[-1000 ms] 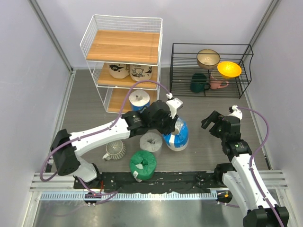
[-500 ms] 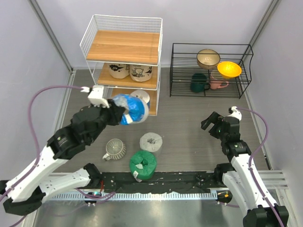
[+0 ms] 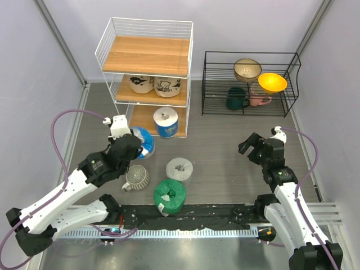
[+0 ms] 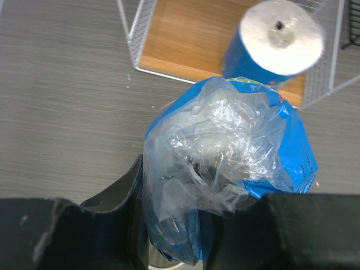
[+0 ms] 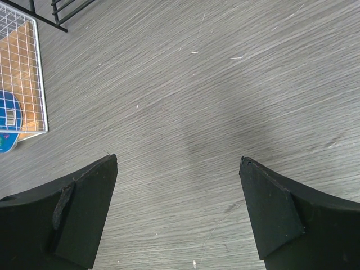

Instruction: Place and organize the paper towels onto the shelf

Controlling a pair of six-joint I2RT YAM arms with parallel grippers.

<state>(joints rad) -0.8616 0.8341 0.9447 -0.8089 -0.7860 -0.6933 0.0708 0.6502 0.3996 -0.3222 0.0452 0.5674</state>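
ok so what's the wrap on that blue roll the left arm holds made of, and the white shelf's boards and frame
blue roll: thin clear plastic film over blue print, glossy and crinkled, bunched loose at the end. shelf boards: light wood or wood-look laminate, matte, with grain lines. shelf frame: thin wire, probably white-coated metal.

grey wood-grain floor [image 3: 225,140], pale lilac walls [image 3: 34,84]

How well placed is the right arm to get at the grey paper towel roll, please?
Probably yes: the right gripper is open and empty, and only bare table lies between it and the grey roll. The green roll sits beside that path, not in it. Full stretch is unsure.
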